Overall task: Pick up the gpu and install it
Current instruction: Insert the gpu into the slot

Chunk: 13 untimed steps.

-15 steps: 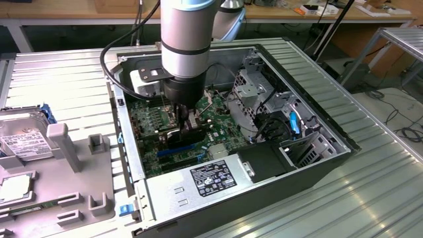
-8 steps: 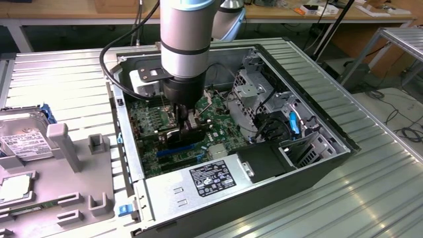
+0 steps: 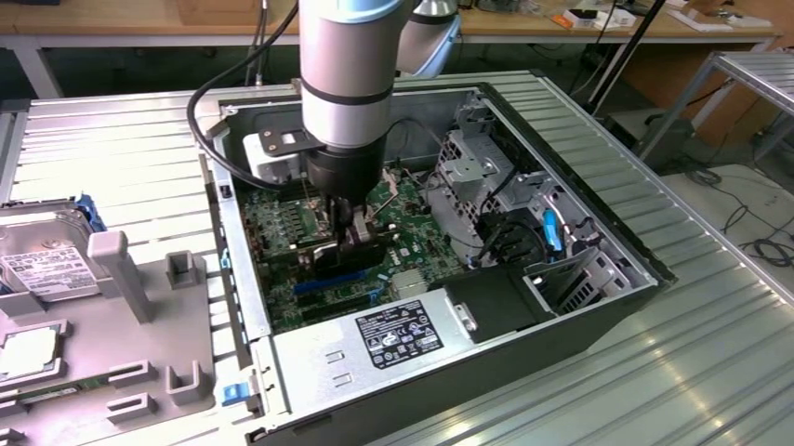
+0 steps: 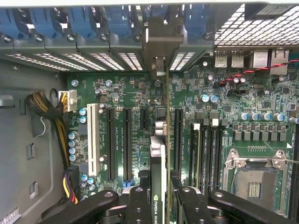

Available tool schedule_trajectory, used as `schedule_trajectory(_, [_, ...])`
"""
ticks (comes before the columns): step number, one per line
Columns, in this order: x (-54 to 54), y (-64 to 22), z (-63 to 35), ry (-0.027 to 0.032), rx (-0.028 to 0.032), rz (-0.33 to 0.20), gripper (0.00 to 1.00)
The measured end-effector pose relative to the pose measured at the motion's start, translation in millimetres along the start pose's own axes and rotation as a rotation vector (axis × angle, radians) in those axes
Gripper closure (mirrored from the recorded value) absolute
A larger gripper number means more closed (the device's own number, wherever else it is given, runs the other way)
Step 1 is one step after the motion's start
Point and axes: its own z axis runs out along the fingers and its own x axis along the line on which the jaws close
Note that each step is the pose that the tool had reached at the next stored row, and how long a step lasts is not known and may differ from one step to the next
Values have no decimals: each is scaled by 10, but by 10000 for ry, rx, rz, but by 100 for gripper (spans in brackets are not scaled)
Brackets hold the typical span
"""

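Note:
My gripper [image 3: 353,228] reaches down into the open computer case [image 3: 620,242] over the green motherboard [image 3: 279,223]. It is opening around the gpu [image 3: 363,249], a thin dark card standing on edge. In the wrist view the black fingers [image 4: 140,205] flank both faces of the gpu [image 4: 158,158], which runs edge-on away from the gripper [image 4: 161,198]. The card's metal end bracket [image 4: 161,44] reaches the case's rear slot wall. The card stands in line with the motherboard's long black expansion slots [image 4: 127,140]; I cannot tell whether it sits in one.
A hard drive [image 3: 44,260] rests on a grey fixture tray [image 3: 137,316] at the exterior view's left. Inside the case are the power supply [image 3: 385,339], a drive cage [image 3: 471,158], the bare CPU socket [image 4: 252,179], blue slot clips [image 4: 117,21] and a cable bundle [image 4: 46,109].

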Motion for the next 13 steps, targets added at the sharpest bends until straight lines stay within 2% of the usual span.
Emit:
schedule_trajectory(2, [0,0,6,0,15,-1,73])
schedule_trajectory(13, [-1,4,9,0,16,54,73])
